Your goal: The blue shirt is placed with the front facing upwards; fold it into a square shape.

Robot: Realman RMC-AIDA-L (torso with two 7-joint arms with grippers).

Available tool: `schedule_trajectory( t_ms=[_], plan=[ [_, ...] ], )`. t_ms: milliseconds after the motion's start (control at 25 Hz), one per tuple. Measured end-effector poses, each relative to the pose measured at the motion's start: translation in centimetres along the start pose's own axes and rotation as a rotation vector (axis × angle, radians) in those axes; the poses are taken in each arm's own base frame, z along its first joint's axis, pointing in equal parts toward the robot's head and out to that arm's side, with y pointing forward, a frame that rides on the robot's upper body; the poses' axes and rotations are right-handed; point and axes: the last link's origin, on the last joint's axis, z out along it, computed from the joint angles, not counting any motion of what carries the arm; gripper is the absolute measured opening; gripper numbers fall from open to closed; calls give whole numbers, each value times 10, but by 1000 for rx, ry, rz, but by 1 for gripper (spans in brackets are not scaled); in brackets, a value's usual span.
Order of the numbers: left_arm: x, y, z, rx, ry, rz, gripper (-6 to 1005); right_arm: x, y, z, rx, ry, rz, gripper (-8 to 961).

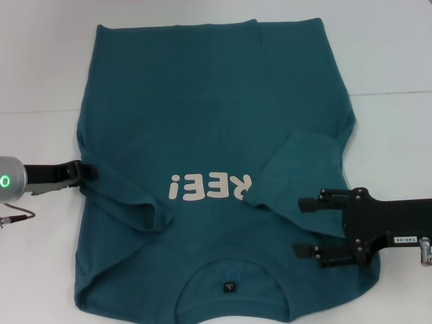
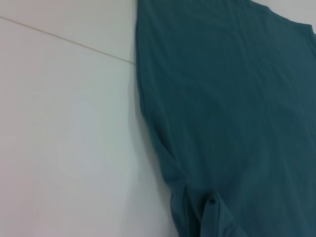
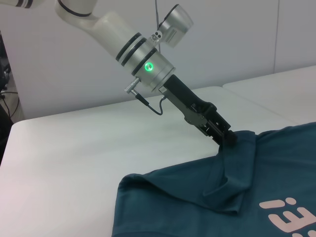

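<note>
The blue shirt lies front up on the white table, collar and black tag nearest me. Its cream letters read upside down. Both short sleeves are turned in over the body, one on the left and one on the right. My left gripper is closing on the shirt's left side edge. In the right wrist view the left gripper is at that edge, by a small ridge of the shirt. My right gripper hovers open over the right sleeve area, with nothing between its fingers.
Bare white table runs along the shirt's left side, crossed by a thin seam line. A similar seam shows at the far right. A pale wall stands behind the table.
</note>
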Motion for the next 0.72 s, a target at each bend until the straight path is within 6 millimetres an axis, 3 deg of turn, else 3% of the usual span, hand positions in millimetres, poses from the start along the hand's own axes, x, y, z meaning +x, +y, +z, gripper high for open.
schedule_trajectory(
  t_ms=[440, 640, 720],
  plan=[
    [2, 3, 0, -21, 8, -9, 307, 0, 0, 0, 0, 1, 1, 854],
    [8, 17, 1, -81, 35, -37, 105, 1, 0, 0, 1, 1, 3, 854],
    [10, 23, 2, -100, 43, -35, 78, 2, 1, -1, 3, 0, 5, 854]
  ],
)
